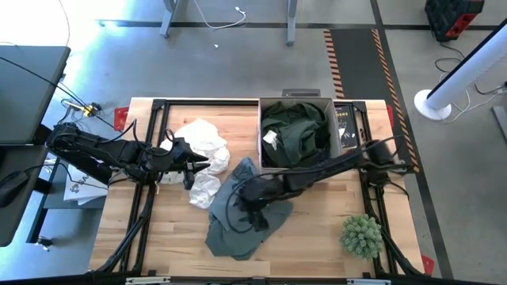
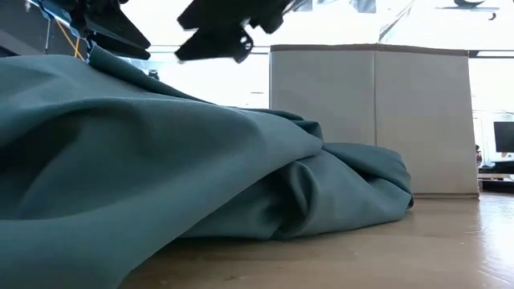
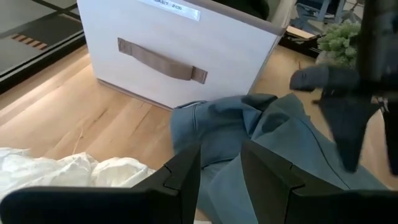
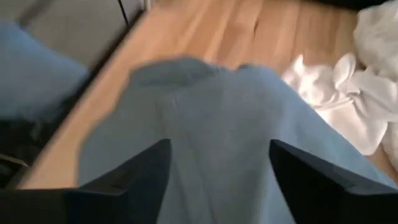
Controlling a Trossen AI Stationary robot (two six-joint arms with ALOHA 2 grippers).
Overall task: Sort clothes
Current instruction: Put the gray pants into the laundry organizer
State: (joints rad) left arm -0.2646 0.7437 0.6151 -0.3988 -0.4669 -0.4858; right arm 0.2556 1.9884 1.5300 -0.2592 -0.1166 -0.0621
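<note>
Hovering: right hand (image 1: 255, 207) above the crumpled grey-green fabric garment (image 1: 238, 214), fingers spread, grasping nothing; looks set to drop for a pinch.
Left hand: left hand (image 1: 190, 164) over the rumpled white cloth garment (image 1: 202, 141), fingers parted, nothing held, pointed toward the grey-green piece.
Grey-green garment: heaped mid wooden desk (image 1: 317, 237), just in front of the pale fabric storage box (image 1: 295, 131).
White garment: on the desk beside it, touching its edge.
Box: already holds a dark green bundled garment (image 1: 297, 131), likely the sorting target.
Bystander: fuzzy green plant ball (image 1: 362, 235), desk corner, well apart.
</note>
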